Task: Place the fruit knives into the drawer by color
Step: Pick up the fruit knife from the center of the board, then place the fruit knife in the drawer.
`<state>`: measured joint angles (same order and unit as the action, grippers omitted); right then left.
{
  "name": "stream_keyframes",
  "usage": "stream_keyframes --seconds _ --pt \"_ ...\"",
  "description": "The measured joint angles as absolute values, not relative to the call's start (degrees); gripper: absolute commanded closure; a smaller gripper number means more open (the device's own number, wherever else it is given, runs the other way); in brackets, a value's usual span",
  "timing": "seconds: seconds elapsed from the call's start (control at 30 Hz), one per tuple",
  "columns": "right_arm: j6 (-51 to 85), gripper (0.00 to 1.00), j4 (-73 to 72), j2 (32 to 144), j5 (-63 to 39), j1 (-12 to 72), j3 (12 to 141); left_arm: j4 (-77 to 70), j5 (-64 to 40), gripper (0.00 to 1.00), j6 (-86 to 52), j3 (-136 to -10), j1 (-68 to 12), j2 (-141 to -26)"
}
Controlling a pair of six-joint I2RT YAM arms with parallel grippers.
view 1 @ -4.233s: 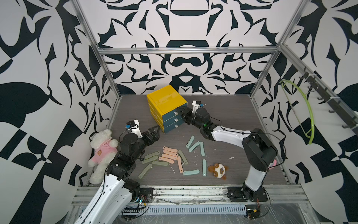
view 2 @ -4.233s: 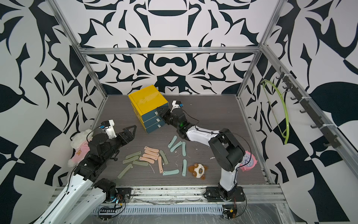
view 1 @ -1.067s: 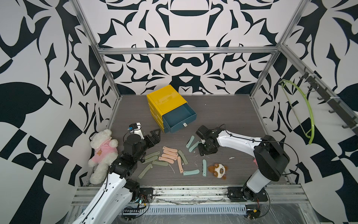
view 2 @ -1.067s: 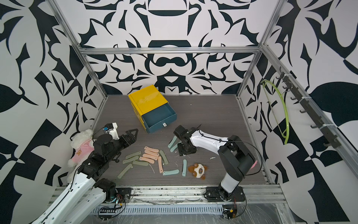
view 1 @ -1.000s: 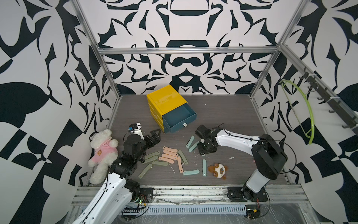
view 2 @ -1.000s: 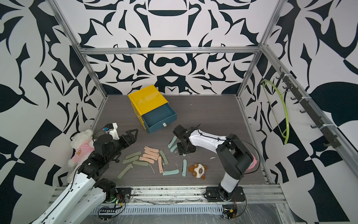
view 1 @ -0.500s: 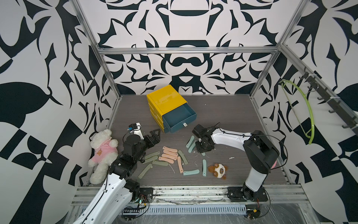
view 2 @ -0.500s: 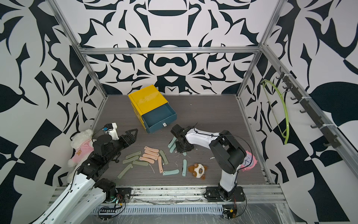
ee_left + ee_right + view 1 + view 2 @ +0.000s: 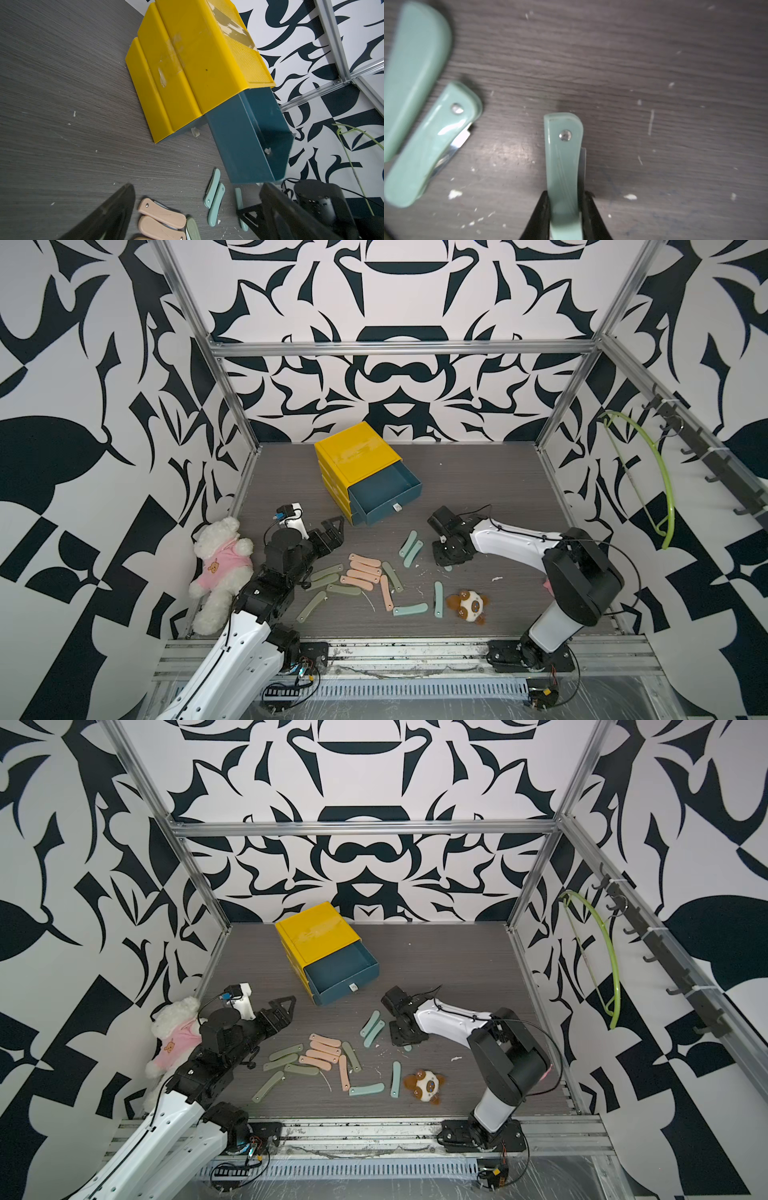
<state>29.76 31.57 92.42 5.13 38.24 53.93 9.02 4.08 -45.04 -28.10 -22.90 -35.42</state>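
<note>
- The right claw (image 9: pixel 564 199) is clenched on a teal knife (image 9: pixel 563 158) — its black fingers (image 9: pixel 538 214) press on both long edges near one end, and the riveted end sticks out ahead of them.
- We cannot tell whether that knife is lifted or lies flat on the desk (image 9: pixel 478 485). In both top views the claw points down, low over the surface.
- A pair of teal knives (image 9: pixel 411 545) lies side by side just beside the right claw, on the side toward the left arm.
- The yellow cabinet (image 9: pixel 357 458) stands toward the back of the desk. Its top drawer (image 9: pixel 384 489) is pulled out, and the two drawers under it are shut.
- The gripped knife is in front of that open drawer, near it but apart from it.
- The left claw (image 9: pixel 330 531) is released — jaws spread wide — and hangs over the desk between the cabinet and the peach knives (image 9: pixel 363 570).
- We see the olive knives (image 9: pixel 324 574) just beside the peach ones, toward the left arm.
- Two front teal knives (image 9: pixel 438 599) lie near the front edge, next to a brown-and-white plush toy (image 9: pixel 467 605).
- A white teddy bear (image 9: pixel 220 568) in a pink shirt lies at the desk's edge beside the left arm.
</note>
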Motion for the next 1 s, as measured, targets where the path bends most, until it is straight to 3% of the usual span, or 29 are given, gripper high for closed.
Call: stream_keyframes --seconds 0.4,0.57,0.73,1.0 --pt "29.80 0.85 28.18 74.85 6.92 38.22 51.59 9.04 3.75 0.01 -45.01 -28.10 -22.90 -37.67" --pt "29.61 0.85 29.36 70.11 5.96 38.24 56.25 9.04 3.44 0.01 -44.97 -28.14 -22.90 -38.54" --pt "28.32 0.85 28.27 72.18 3.20 38.96 67.48 9.02 2.74 0.01 -44.84 -28.29 -22.90 -39.59" --pt "26.28 0.85 22.17 87.64 -1.13 41.19 87.00 9.04 1.19 0.01 -44.07 -29.67 -22.90 -40.32"
